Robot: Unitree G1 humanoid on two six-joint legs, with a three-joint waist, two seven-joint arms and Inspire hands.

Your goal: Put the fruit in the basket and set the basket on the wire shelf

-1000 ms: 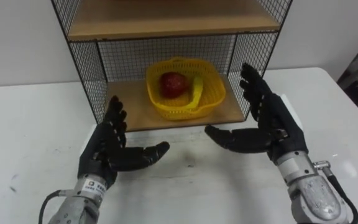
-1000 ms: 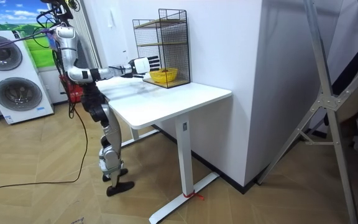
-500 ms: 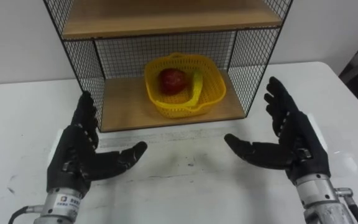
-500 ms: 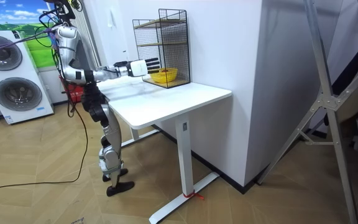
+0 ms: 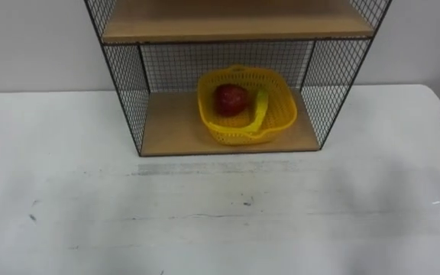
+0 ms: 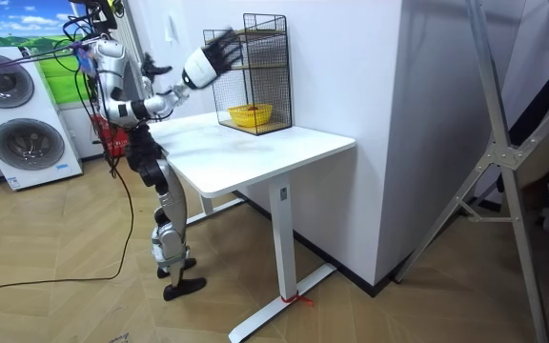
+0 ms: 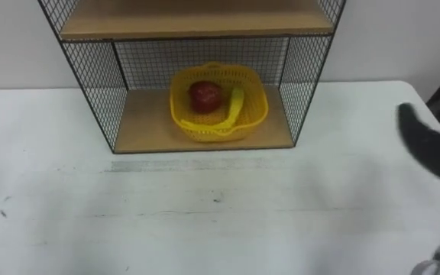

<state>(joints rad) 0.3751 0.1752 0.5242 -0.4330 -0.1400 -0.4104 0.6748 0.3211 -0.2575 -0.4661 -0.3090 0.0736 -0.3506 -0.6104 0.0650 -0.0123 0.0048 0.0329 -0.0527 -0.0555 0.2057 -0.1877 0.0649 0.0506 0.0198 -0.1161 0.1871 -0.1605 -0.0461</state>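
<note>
Fingers (image 6: 229,38) on the right hand (image 7: 432,153) are spread wide with nothing held, so that one is definitely let go. Half a second ago both hands were parked low over the table (image 5: 205,221), just in front of the shelf (image 5: 170,130). Now the right hand's been swung up high and off to the right. The left hand (image 6: 151,69) has been pulled up close to the body too, and it's loose, not clenched. Nothing else has been shifted: the basket (image 5: 239,136) is sat on the shelf's lower board, with the red fruit (image 5: 231,99) inside it. So the job looks pretty much done: fruit loaded, basket placed, hands cleared away. Only a step back seems left, if anything.
</note>
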